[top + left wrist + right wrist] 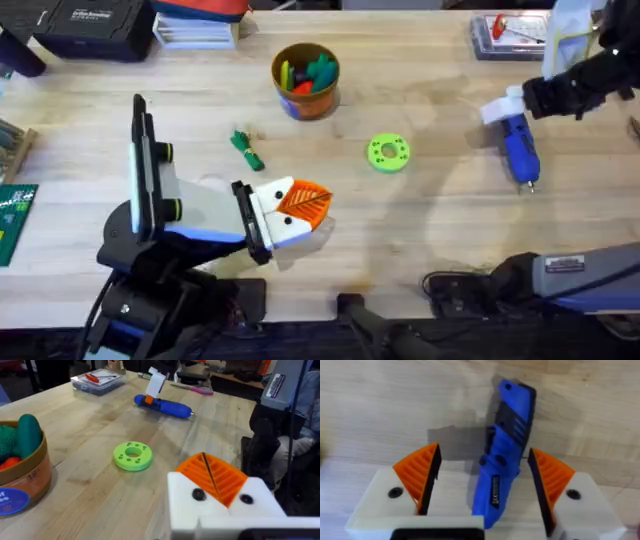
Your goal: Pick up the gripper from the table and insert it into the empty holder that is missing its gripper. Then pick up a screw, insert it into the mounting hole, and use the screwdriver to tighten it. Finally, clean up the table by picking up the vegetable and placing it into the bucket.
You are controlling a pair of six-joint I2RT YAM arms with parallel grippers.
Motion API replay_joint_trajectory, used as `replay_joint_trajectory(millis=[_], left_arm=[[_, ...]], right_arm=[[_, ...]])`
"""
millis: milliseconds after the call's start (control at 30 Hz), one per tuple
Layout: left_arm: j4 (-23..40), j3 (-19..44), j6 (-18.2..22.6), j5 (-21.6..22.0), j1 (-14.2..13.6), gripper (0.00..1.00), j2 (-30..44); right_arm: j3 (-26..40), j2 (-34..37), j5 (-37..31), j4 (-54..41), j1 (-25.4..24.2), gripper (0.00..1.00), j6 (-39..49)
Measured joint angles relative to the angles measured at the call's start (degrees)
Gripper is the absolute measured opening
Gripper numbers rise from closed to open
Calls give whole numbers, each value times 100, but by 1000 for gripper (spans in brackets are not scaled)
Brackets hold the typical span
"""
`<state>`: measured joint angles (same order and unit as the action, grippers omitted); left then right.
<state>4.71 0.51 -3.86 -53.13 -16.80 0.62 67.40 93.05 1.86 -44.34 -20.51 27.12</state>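
Two open right gripper (482,485) jaws astride the screwdriver (505,450), on the right side of the table (440,90).

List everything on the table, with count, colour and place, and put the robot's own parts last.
screwdriver: one, bright blue, right side of the table, lying between the right gripper's open fingers.
ring: one, lime green, middle of the table.
vegetable: one, dark green, left of the ring, lying on the table.
bucket: one, ochre yellow, behind the middle, holding green and red toy pieces.
clear box: one, far right corner.
black case: one, far left corner.
left gripper: white with orange pads, shut, low over the near table.
right gripper: white with orange pads, open astride the screwdriver.
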Motion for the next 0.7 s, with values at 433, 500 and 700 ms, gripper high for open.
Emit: replay_joint_trajectory(millis=[433,500,700], left_arm=[[0,0,0,0,0,5,0],[0,0,0,-2,0,5,2],[0,0,0,0,0,5,0]], right_arm=[[0,798,-93,522,-287,979,100],[0,916,-93,570,-287,956,104],[2,973,-55,693,-287,849,132]])
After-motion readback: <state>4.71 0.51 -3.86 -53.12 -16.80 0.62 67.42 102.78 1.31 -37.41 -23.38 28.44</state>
